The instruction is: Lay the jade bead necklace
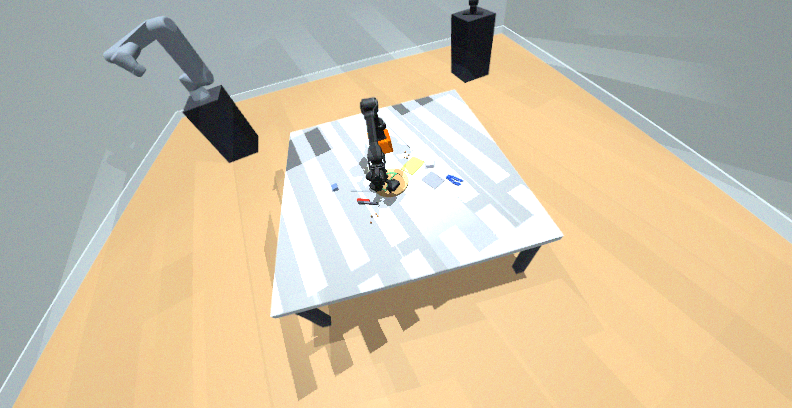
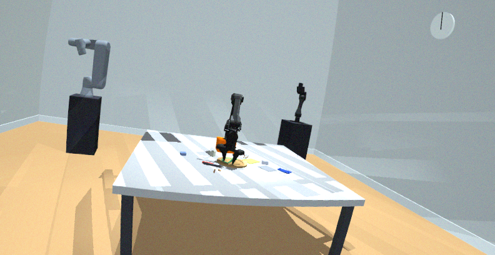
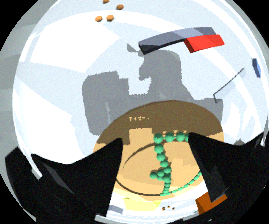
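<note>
The round wooden bead board point(image 1: 403, 186) point(image 2: 243, 164) point(image 3: 185, 111) lies flat on the table below the gripper. The green jade bead necklace point(image 1: 392, 174) point(image 3: 161, 157) lies on it. In the wrist view, one stretch follows the groove's lower right arc. Another stretch cuts across inside the ring, with a small bunch of beads on it, and a short row runs along the top toward the right finger. The left part of the groove shows no beads. My gripper point(image 2: 228, 163) point(image 3: 155, 137) is open, low over the board, its fingers either side of the crossing strand. The right finger hides some beads.
A red and dark grey tool point(image 1: 364, 201) point(image 2: 210, 163) point(image 3: 205, 43) and small orange-brown pieces point(image 3: 110, 18) lie near the board. A yellow sheet point(image 1: 412, 165) point(image 2: 250, 160), a grey-blue sheet point(image 1: 433, 180), a blue item point(image 1: 454, 179) point(image 2: 284, 170) and a blue block point(image 1: 334, 186) point(image 2: 182, 153) lie around.
</note>
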`<state>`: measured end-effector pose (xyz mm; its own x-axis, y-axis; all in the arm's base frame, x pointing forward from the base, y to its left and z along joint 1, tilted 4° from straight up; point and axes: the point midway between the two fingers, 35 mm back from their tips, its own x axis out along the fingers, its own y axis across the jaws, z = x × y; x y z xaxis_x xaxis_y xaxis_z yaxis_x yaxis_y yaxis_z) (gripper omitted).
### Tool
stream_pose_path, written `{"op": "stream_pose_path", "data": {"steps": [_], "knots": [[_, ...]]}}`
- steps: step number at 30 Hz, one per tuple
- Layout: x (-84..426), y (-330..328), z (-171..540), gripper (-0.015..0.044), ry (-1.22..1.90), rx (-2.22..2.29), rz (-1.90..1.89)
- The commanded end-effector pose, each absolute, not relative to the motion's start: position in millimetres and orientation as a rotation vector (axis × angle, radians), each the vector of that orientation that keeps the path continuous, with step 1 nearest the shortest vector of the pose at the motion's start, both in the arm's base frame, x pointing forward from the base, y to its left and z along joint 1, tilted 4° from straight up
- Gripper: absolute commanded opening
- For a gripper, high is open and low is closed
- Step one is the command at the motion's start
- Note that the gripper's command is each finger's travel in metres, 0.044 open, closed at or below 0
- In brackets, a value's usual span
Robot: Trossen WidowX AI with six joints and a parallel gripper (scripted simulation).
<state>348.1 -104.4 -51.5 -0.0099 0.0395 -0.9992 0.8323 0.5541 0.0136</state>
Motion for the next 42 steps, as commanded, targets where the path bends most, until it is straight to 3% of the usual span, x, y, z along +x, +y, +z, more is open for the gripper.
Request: {"op": "stream_pose_path", "data": {"steps": [1, 2, 31, 42], "knots": [[346.4, -104.7, -47.3, 0.042, 1.466, 0.791, -0.75], [347.3, -104.2, -50.4, 0.044, 1.464, 0.794, -0.746], [347.3, -104.4, -46.8, 0.044, 1.466, 0.791, -0.75], [304.0, -48.9, -21.3, 0.0151, 1.531, 0.597, -0.545]]}}
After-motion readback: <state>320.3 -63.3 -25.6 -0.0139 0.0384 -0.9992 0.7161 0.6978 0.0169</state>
